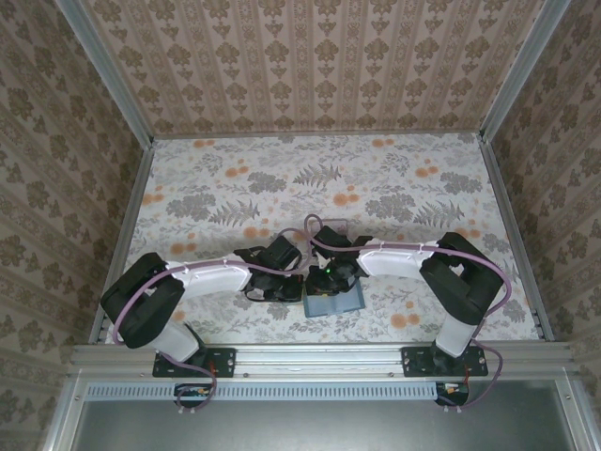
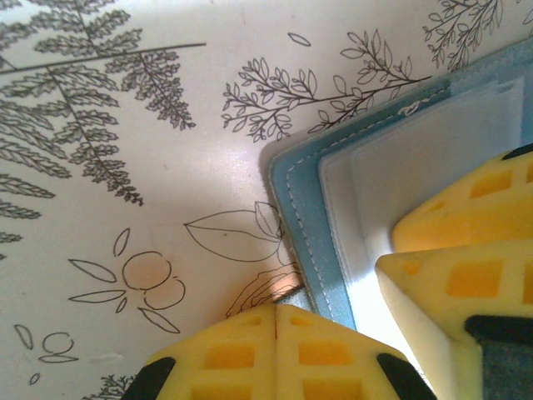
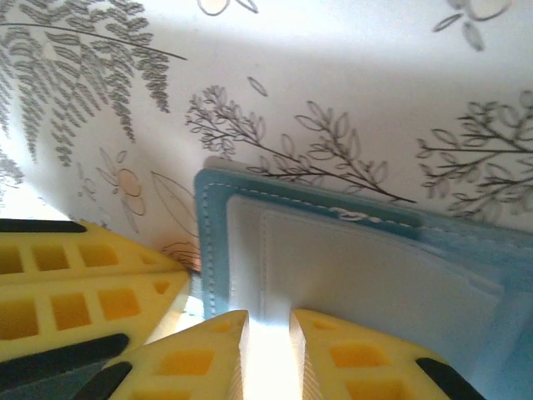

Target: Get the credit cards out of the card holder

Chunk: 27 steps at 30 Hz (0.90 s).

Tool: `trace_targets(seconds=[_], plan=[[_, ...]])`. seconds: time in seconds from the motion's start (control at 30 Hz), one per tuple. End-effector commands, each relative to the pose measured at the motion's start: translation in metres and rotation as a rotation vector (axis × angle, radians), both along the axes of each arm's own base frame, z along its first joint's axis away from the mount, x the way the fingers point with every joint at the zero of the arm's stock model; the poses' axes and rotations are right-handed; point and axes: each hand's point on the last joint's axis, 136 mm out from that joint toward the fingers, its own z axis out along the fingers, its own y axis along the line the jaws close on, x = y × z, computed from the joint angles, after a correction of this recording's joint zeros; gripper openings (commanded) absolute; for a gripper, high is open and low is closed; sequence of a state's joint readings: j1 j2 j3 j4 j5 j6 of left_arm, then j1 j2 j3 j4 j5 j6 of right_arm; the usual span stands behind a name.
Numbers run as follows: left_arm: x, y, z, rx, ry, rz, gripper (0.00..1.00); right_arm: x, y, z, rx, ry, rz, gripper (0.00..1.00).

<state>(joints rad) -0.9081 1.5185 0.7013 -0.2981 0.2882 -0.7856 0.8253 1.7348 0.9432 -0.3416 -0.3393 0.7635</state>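
Observation:
The teal card holder (image 1: 335, 303) lies open on the flowered table near the front edge, between the two arms. In its panel (image 3: 206, 242) sits a pale flat rectangle (image 3: 358, 279) that looks like one of the credit cards; I cannot tell card from pocket face for sure. My right gripper (image 3: 268, 321) hovers low over that pale face, its jaws a narrow gap apart with nothing clamped between them. My left gripper (image 2: 276, 308) is shut on the holder's stitched edge (image 2: 300, 217). The right gripper's yellow fingers (image 2: 466, 250) show over the panel in the left wrist view.
A small clear plastic box (image 1: 331, 228) stands just behind the two wrists. Metal rails (image 1: 319, 355) border the table at the front and sides, and papered walls stand behind them. The wide flowered surface (image 1: 235, 178) stretches toward the back.

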Motion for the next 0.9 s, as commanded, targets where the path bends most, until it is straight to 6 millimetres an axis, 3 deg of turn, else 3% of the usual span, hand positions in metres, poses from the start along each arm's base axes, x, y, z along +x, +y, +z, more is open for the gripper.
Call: trace_targets(seconds=[0.0,0.27,0.53,0.67,0.87], plan=[[-0.007,0.015,-0.016,0.060,0.033,0.010,0.03,-0.006,-0.030,-0.007,-0.190,-0.022,0.016,0.26],[-0.006,0.013,-0.015,0.051,0.034,0.006,0.03,-0.004,-0.044,0.000,-0.347,-0.080,0.045,0.37],[-0.006,0.012,-0.015,0.044,0.032,0.006,0.03,0.001,-0.056,0.014,-0.461,-0.151,0.055,0.41],[-0.006,0.012,-0.016,0.044,0.033,0.006,0.03,0.002,-0.059,0.018,-0.482,-0.163,0.056,0.49],[-0.005,0.011,-0.015,0.043,0.034,0.005,0.03,0.002,-0.057,0.019,-0.475,-0.167,0.058,0.51]])
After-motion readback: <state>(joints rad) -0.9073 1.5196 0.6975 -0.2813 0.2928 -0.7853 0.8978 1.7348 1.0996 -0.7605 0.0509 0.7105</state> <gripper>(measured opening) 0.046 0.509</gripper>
